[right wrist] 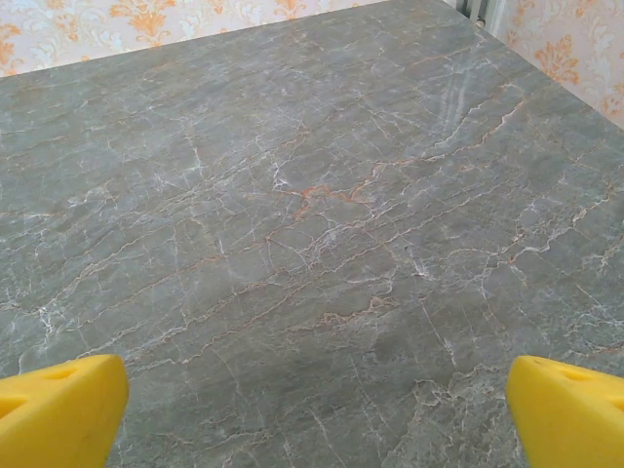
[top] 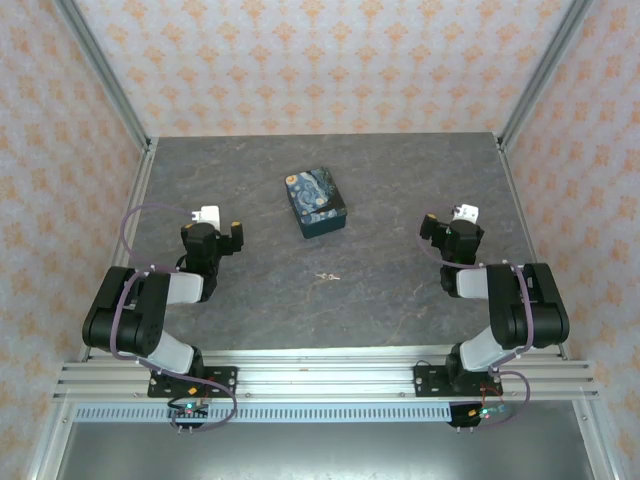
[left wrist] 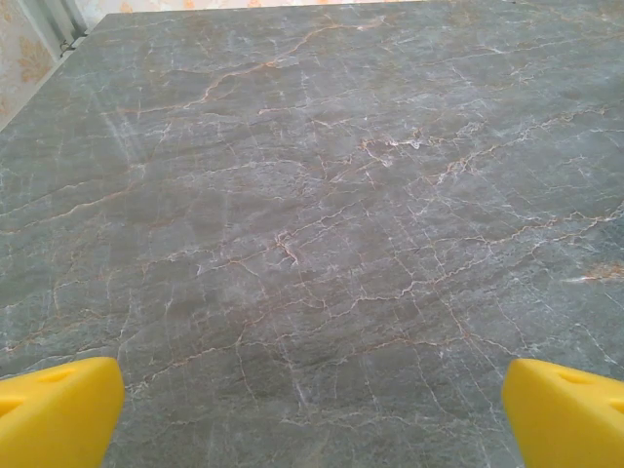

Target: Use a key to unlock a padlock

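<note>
The key (top: 326, 277), tiny and pale on its small ring, lies flat on the grey stone table (top: 400, 180) midway between the two arms. The padlock is hidden from view. My left gripper (top: 213, 232) sits folded back at the left, well left of the key. In the left wrist view it (left wrist: 312, 419) is open, its yellow fingertips (left wrist: 58, 409) wide apart over bare stone. My right gripper (top: 456, 228) rests at the right, open too (right wrist: 314, 419), with nothing between its yellow fingertips (right wrist: 570, 414).
A dark-blue swirl-patterned box (top: 315, 203) stands patterned side up at the table's middle, just behind the key. Patterned walls and metal frame posts (top: 110, 90) close in the table on three sides.
</note>
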You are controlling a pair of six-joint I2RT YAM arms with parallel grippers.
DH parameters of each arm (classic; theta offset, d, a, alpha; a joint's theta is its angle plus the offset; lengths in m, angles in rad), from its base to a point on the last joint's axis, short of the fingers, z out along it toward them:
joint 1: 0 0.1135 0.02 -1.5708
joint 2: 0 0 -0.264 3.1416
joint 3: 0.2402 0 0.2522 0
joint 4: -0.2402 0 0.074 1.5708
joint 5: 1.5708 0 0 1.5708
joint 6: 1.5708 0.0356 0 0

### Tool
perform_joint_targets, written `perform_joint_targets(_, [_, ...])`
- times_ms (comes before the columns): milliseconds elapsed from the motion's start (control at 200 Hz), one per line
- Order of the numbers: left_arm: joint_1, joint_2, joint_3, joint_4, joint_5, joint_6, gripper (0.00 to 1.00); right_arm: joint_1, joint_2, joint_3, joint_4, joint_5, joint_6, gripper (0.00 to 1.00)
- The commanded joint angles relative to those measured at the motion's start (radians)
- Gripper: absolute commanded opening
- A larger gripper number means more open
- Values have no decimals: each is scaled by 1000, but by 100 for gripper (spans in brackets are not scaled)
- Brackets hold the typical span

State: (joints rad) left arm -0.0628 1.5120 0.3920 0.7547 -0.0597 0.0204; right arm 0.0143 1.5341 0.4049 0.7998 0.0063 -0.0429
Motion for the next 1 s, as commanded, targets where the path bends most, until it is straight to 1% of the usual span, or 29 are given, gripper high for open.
perform_joint_targets(0, [11, -16, 26, 4, -6, 7, 100, 4, -8, 6, -1, -6, -9, 99])
perform_joint_targets(435, [11, -15, 31, -6, -16, 6, 100, 3, -6, 8, -4, 5, -2, 99])
perform_joint_targets(771, [20, -15, 34, -8, 3, 1, 100, -1, -11, 2, 5, -6, 1, 99])
perform_joint_targets(816, [20, -27, 55, -59, 10, 6, 100, -1, -27, -1, 11, -9, -2, 99])
perform_joint_targets(856, [18, -45, 79, -112, 13, 6, 100, 4, -75, -2, -27, 4, -6, 99])
perform_joint_targets(931, [20, -86, 135, -236, 11, 5, 100, 4, -183, 31, -197, 56, 26, 99])
perform_joint_targets(991, [20, -104, 178, -318, 26, 10, 100, 4, -249, 61, -310, 57, 63, 99])
